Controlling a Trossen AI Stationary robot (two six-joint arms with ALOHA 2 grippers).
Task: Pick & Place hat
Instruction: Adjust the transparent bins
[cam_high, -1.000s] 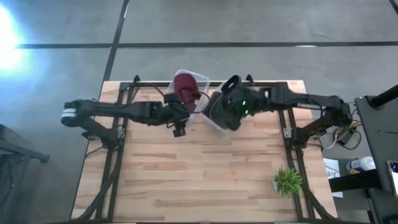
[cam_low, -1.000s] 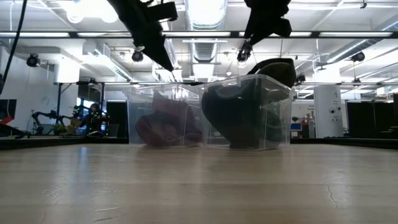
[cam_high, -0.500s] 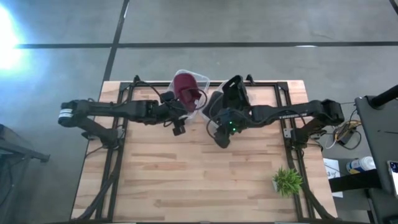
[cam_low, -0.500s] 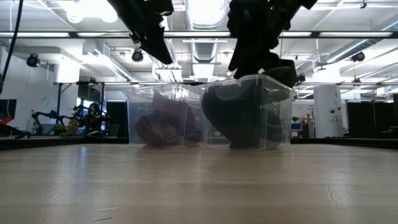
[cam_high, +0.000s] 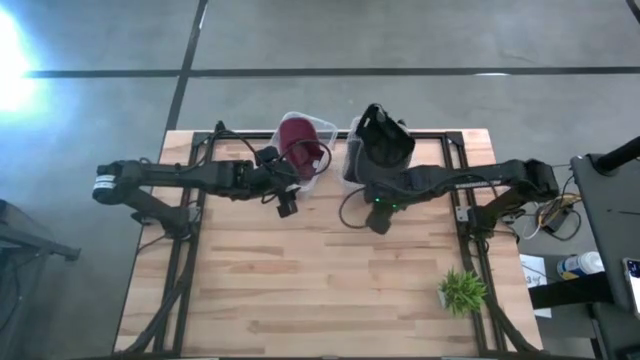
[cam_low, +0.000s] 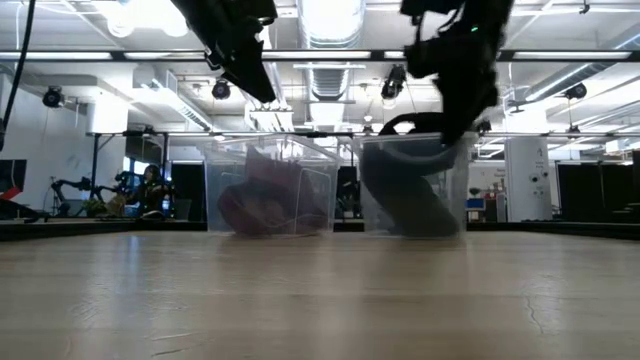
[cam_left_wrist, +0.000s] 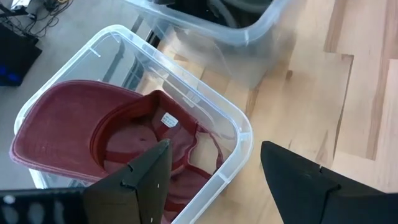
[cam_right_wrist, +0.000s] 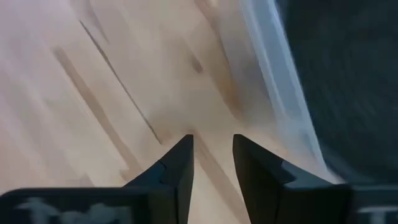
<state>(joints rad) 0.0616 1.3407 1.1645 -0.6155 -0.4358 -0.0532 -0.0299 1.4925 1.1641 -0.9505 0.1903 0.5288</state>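
A dark red cap (cam_high: 298, 140) (cam_left_wrist: 118, 134) lies in a clear plastic bin (cam_left_wrist: 239, 127) at the table's far edge. Beside it on the right, a black hat (cam_high: 385, 140) (cam_low: 405, 185) lies in a second clear bin (cam_right_wrist: 280, 81). My left gripper (cam_high: 292, 185) (cam_left_wrist: 214, 162) hangs open and above the near right corner of the red cap's bin. My right gripper (cam_high: 378, 215) (cam_right_wrist: 213, 146) is over bare table just near of the black hat's bin. Its fingers stand a narrow gap apart and touch nothing.
A small green potted plant (cam_high: 460, 290) stands near the table's near right corner. The two bins sit side by side along the far edge. Bare wood (cam_high: 300, 280) stretches from the grippers to the near edge. A metal frame runs along both sides.
My right gripper has come away from above the black hat's bin toward the near edge, then drifted right. That bin, with the hat in it, has slid toward the far right and turned from skewed to square with the table.
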